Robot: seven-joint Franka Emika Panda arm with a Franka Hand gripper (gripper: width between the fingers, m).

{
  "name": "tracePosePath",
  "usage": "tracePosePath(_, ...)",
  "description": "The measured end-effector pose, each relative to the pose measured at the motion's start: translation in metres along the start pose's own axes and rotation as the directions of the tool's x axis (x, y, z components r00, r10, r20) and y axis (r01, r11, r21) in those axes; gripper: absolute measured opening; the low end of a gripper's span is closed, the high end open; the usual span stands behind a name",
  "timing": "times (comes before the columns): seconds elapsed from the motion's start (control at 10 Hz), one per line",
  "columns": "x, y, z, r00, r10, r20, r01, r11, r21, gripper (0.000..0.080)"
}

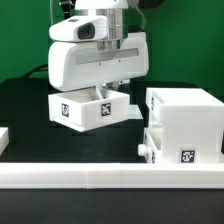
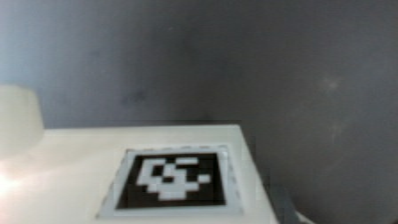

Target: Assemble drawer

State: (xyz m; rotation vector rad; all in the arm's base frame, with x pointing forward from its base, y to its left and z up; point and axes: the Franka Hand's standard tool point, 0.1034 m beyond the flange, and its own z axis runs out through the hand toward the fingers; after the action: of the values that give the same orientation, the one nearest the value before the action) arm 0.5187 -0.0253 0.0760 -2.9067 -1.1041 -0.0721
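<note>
In the exterior view my gripper (image 1: pixel 102 92) reaches down into a small open-top white tray (image 1: pixel 82 110) with a square tag on its front. The tray is tilted and seems to hang just above the black table. The fingertips are hidden inside the tray, and the jaws seem shut on its wall. The large white cube housing (image 1: pixel 186 112) stands to the exterior view's right, apart from the tray. A lower white part with a tag (image 1: pixel 185 157) sits at its front. The wrist view shows a white tagged surface (image 2: pixel 173 178) close up, with no fingers in sight.
A long low white border wall (image 1: pixel 110 180) runs along the front of the black table (image 1: pixel 30 110). A small white piece (image 1: pixel 3 138) shows at the exterior view's left edge. A green backdrop stands behind the arm.
</note>
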Motion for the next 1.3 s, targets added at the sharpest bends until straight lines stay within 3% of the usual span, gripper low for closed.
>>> tracePosePath(0.1,0.001,0.0027,0.0011,0.996,-0.084,0.007,0.084,0.996,0.011,0.0042)
tracePosePath(0.6,0.0027,0.007,0.0023,0.903,-0.429,0.018,0.429,0.903,0.007,0.0042)
tracePosePath(1.0,0.0042,0.0098,0.0071,0.69,-0.722,0.052,0.722,0.692,0.015,0.0042)
tracePosePath(1.3,0.0035,0.0097,0.0079,0.706,-0.707,0.051,0.707,0.707,0.015,0.0042)
